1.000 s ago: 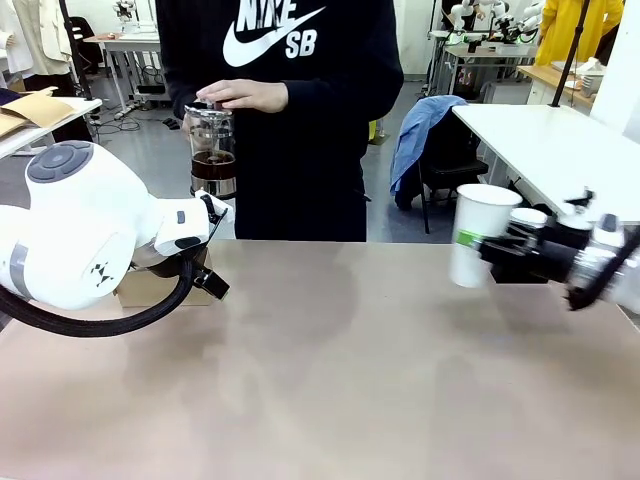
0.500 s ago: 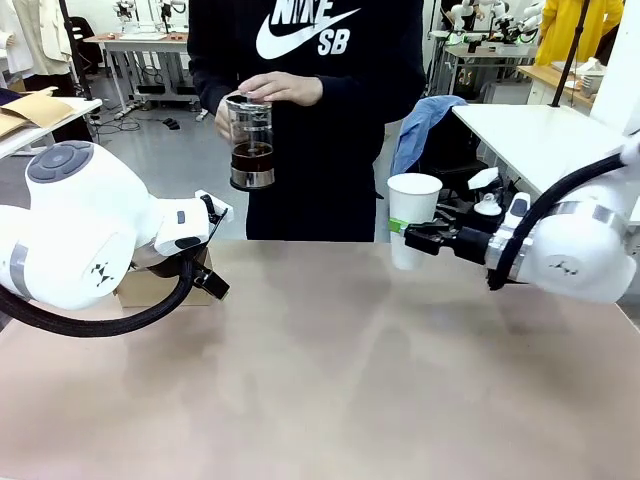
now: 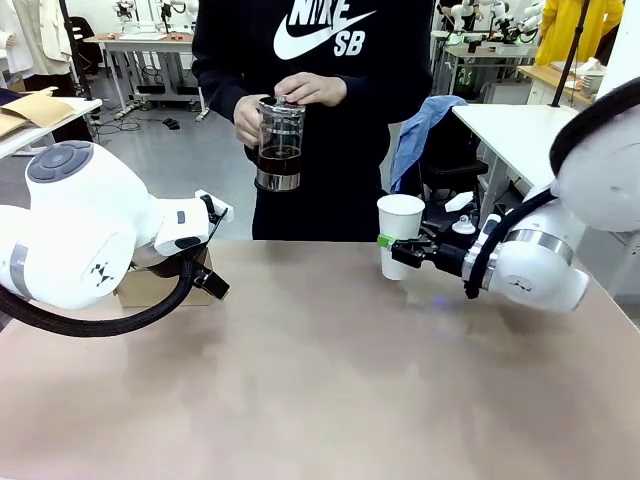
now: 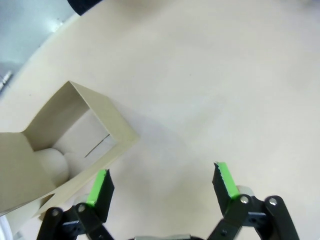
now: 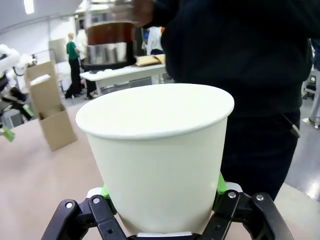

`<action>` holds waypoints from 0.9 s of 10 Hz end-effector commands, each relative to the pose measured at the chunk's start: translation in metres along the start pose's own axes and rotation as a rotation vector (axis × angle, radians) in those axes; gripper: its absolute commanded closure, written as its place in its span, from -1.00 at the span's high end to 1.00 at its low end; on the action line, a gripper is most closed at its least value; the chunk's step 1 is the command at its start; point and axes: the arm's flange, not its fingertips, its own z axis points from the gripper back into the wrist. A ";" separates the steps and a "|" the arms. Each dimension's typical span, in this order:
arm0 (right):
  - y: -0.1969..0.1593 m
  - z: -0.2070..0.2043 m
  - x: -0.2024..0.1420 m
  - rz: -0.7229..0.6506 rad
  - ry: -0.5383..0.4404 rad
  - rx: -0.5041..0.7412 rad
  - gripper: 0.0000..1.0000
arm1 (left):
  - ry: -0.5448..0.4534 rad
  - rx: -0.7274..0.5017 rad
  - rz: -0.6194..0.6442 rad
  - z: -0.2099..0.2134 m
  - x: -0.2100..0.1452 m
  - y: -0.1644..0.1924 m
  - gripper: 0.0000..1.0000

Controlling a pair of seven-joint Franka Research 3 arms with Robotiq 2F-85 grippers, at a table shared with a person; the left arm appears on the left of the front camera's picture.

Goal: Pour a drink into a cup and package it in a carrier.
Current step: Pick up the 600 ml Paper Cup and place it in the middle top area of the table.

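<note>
A person standing at the far side holds a clear glass press pot (image 3: pixel 278 150) in both hands above the table edge; the dark brown drink (image 3: pixel 279 160) fills its lower part. My right gripper (image 3: pixel 398 246) is shut on a white paper cup (image 3: pixel 400 232), upright and just off the table, right of and below the pot. The right wrist view has the cup (image 5: pixel 160 150) between the green pads, with the pot (image 5: pixel 107 37) above and to its left. My left gripper (image 4: pixel 162 179) hangs open over bare table beside the brown cardboard carrier (image 4: pixel 70 140), which stands at the table's far left (image 3: pixel 150 288).
The beige table (image 3: pixel 330 380) has free room across its middle and front. My left arm's bulky white body (image 3: pixel 80 240) fills the left side and hides part of the carrier. A white side table (image 3: pixel 550 140) and a chair draped in blue cloth (image 3: pixel 420 130) stand behind on the right.
My right arm has carried the cup left, from the right edge toward the table's middle. The person has stepped right with the pot. The left arm is still.
</note>
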 end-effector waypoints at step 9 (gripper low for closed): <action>-0.010 -0.055 -0.021 0.018 -0.114 0.053 0.60 | -0.001 -0.001 0.001 0.000 0.000 0.000 1.00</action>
